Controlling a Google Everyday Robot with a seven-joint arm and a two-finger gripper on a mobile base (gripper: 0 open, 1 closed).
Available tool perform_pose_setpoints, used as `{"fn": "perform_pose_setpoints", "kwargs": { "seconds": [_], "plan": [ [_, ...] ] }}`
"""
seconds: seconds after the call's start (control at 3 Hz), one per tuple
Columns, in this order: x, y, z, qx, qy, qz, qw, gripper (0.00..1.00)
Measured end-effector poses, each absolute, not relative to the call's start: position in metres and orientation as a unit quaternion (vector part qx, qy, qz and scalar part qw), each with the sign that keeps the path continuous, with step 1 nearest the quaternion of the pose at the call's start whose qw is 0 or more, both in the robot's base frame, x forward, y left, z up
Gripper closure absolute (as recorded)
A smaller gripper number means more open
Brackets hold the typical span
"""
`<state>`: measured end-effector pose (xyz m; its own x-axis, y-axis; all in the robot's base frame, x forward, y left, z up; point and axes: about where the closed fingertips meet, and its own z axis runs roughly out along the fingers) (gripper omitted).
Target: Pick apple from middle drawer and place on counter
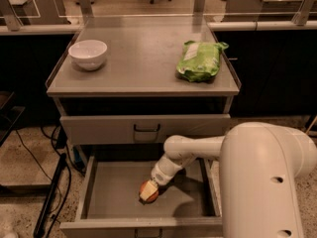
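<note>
The tool (148, 192) is down inside the middle drawer (111, 195), a little ahead of the drawer's centre and near its front wall. It sits right on the apple (155, 196), its pale tip covering part of the fruit; how far open it is cannot be told, but it seems to have hold of the apple. The apple lies low in the drawer, at or just above the flat grey floor, with its red-orange skin showing on both sides of the tool. The white arm (193, 150) reaches into the drawer from the drawer's right side, and its bulky upper housing (262, 182) hides the drawer's right front corner.

The drawer is pulled well out. Directly above it the upper drawer (109, 130) is closed, its dark handle (146, 129) centred on the face. Above that is the bench (143, 58): a white bowl (88, 53) stands over the drawer's left side, and a green bag (200, 61) lies over its right side, the two well apart. Black cables (49, 182) lie on the speckled floor (25, 162) left of the drawer.
</note>
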<state>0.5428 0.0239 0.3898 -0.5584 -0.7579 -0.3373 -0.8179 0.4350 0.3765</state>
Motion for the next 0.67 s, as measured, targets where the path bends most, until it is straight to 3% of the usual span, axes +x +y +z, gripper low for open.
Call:
{"fn": "perform_pose_setpoints", "kwargs": {
  "seconds": [0.33, 0.67],
  "plan": [
    [0.5241, 0.0119, 0.4777, -0.471, 0.841, 0.264, 0.040, 1.00],
    [0.5240, 0.0119, 0.4777, -0.471, 0.841, 0.264, 0.040, 1.00]
  ]
}}
